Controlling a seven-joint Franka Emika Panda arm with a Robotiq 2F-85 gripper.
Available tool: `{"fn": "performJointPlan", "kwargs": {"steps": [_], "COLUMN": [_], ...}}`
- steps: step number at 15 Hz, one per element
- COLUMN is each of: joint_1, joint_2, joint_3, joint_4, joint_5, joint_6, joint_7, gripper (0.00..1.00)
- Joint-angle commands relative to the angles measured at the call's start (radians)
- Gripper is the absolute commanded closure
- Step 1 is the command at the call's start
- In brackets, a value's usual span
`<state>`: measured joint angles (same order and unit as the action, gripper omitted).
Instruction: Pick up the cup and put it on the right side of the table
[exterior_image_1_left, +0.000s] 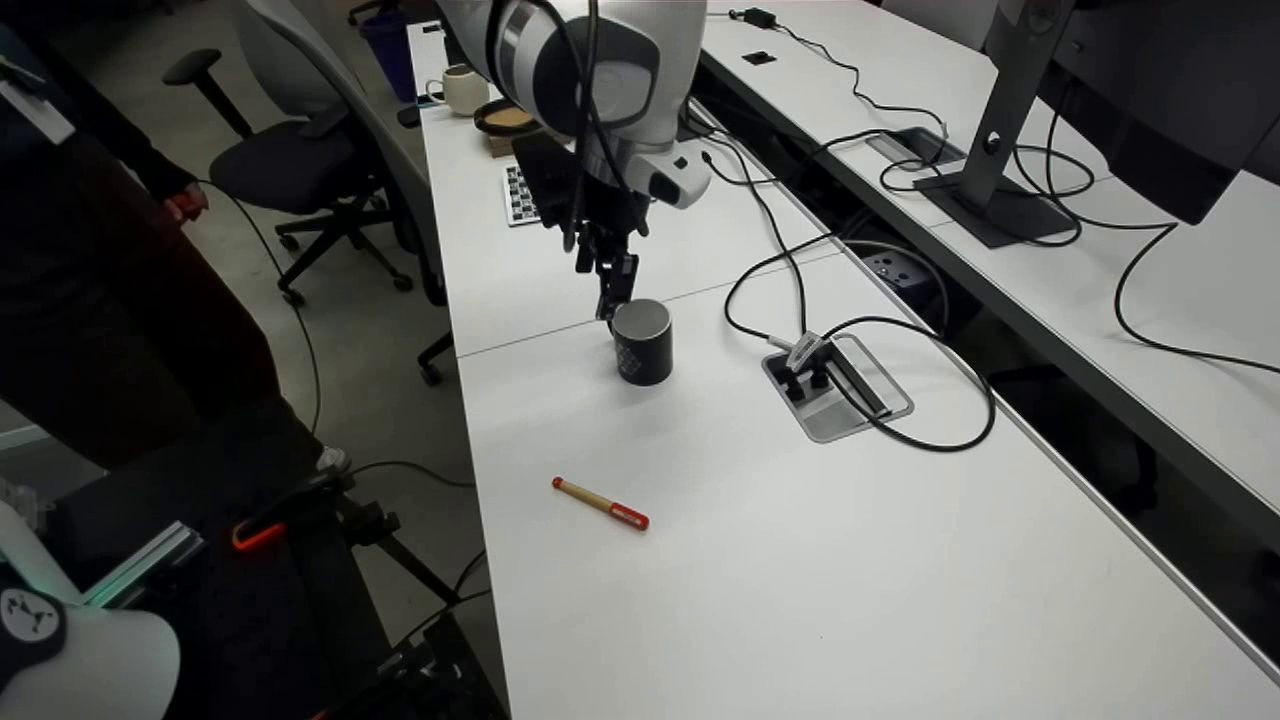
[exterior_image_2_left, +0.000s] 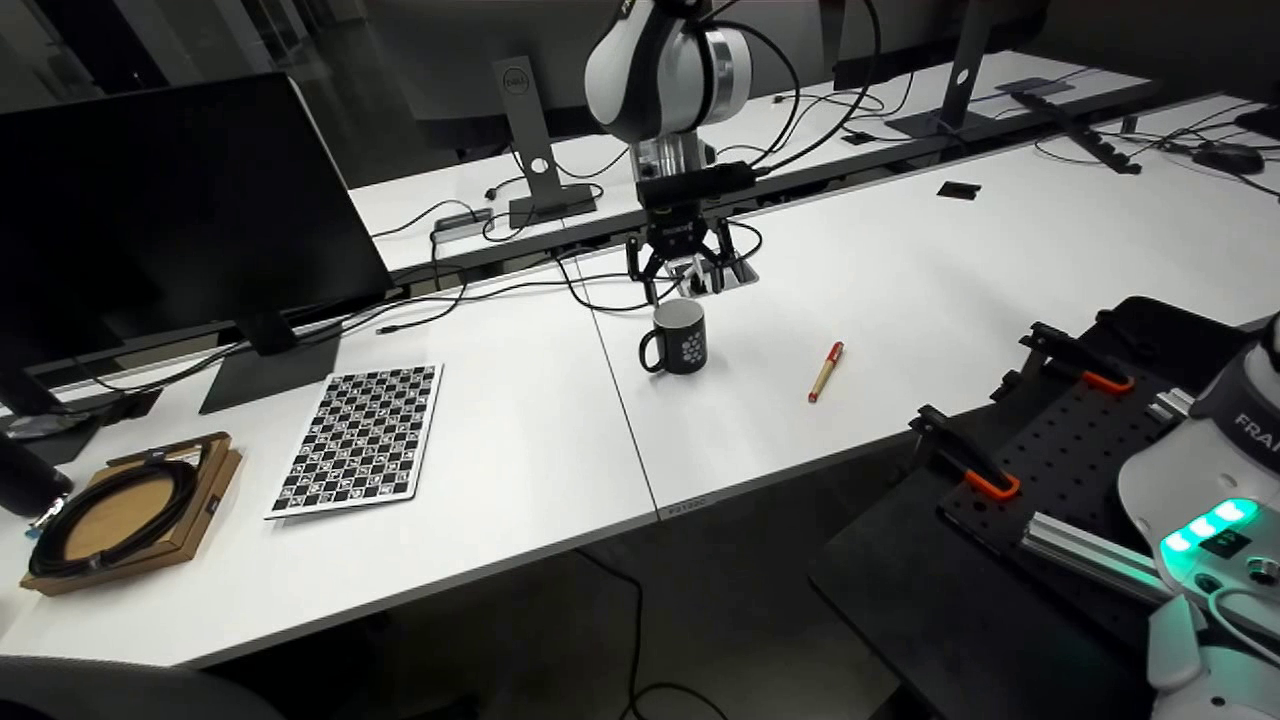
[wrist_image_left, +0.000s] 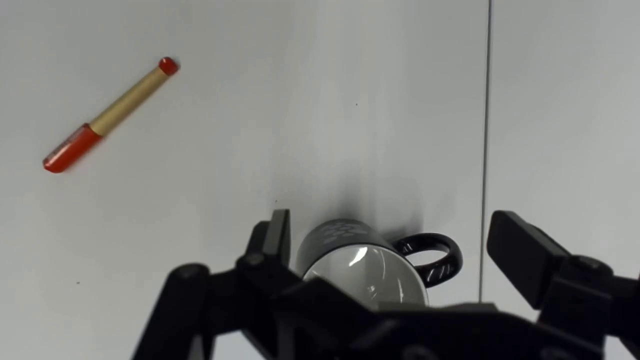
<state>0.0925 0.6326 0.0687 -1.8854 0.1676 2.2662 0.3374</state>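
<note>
The cup (exterior_image_1_left: 643, 345) is a dark grey mug with a light inside, standing upright on the white table (exterior_image_1_left: 760, 580). In an exterior view the cup (exterior_image_2_left: 684, 345) shows its handle and a pale dot pattern. My gripper (exterior_image_2_left: 685, 292) is open just above the cup's rim, pointing down. In the wrist view the gripper (wrist_image_left: 390, 225) has its fingers wide apart. The cup (wrist_image_left: 340, 235) lies between them, nearer the left finger, with its handle towards the right finger. The gripper's body hides part of the rim. No finger touches the cup.
A red and tan pen (exterior_image_1_left: 600, 503) lies near the cup. Cables loop round a socket box (exterior_image_1_left: 840, 390) behind it. A checkered board (exterior_image_2_left: 360, 435), a cardboard piece with coiled cable (exterior_image_2_left: 130, 515) and a monitor (exterior_image_2_left: 180, 250) stand further along. A robot base (exterior_image_2_left: 1200, 480) stands beside the table.
</note>
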Motion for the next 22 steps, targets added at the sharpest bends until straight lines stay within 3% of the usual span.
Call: {"fn": "performJointPlan", "kwargs": {"steps": [1, 5, 7, 14, 22], "joint_1": [-0.11, -0.15, -0.135, -0.053, -0.029], "joint_2": [0.052, 0.087, 0.097, 0.097, 0.09], "joint_3": [0.067, 0.082, 0.077, 0.035, -0.025], "joint_4": [0.029, 0.057, 0.066, 0.077, 0.07], "joint_5": [0.129, 0.173, 0.165, 0.131, 0.106], "joint_6": [0.011, -0.018, -0.009, 0.1, 0.172], "joint_7": [-0.244, -0.36, -0.355, -0.229, -0.134], "gripper": [0.0, 0.0, 0.0, 0.0, 0.0]}}
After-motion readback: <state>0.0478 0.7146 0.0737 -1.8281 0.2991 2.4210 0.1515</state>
